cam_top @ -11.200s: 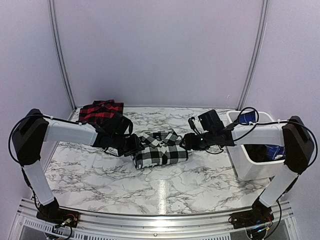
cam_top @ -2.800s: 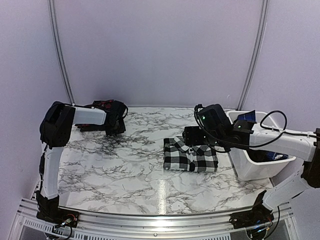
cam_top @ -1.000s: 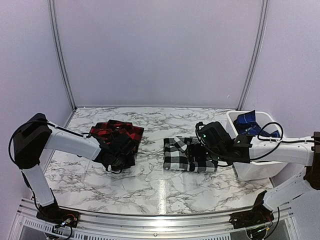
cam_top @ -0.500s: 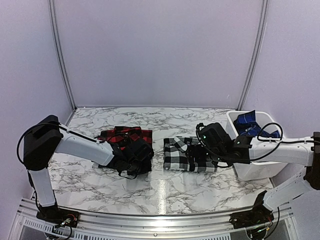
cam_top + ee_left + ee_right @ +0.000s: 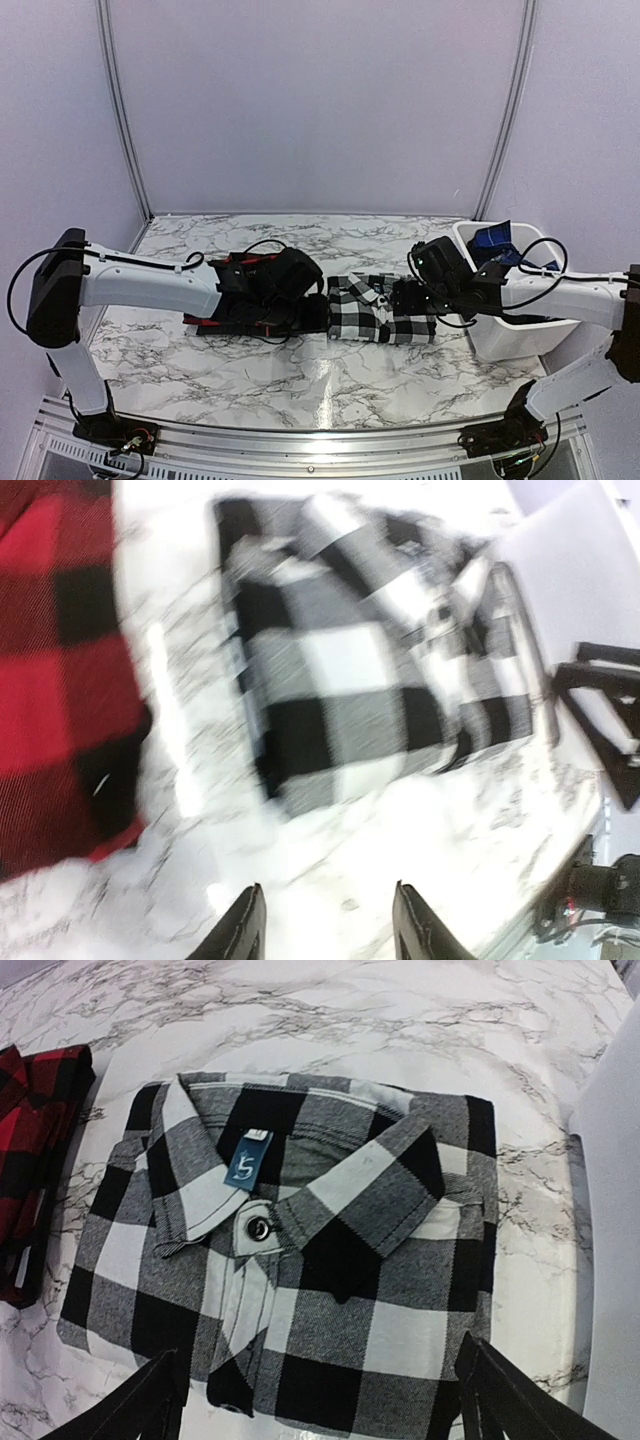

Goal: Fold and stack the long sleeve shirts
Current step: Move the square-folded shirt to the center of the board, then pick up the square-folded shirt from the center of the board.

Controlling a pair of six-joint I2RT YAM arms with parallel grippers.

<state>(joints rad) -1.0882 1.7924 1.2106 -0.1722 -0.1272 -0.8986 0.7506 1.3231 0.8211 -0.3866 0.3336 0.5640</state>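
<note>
The black-and-white shirt (image 5: pixel 375 312) lies folded, collar up, at the table's middle; it fills the right wrist view (image 5: pixel 300 1250). My right gripper (image 5: pixel 410 298) hovers over its right part, open, fingers (image 5: pixel 140 1405) standing wide on either side of the shirt with nothing gripped. The red-and-black shirt (image 5: pixel 250 262) lies just left of it, mostly under my left gripper (image 5: pixel 312 308). In the blurred left wrist view the red-and-black shirt (image 5: pixel 50 680) is at the left and the black-and-white shirt (image 5: pixel 370 700) ahead. The left gripper (image 5: pixel 325 935) is open over bare marble.
A white bin (image 5: pixel 500 342) holding blue items (image 5: pixel 495 240) stands at the right edge, close to the right arm; its wall (image 5: pixel 612 1210) borders the black-and-white shirt. The marble table (image 5: pixel 320 380) has purple walls behind and at the sides.
The left arm brought the red-and-black shirt rightward until it lay beside the black-and-white one, and its jaws are now open. The right gripper stayed open and shifted slightly right.
</note>
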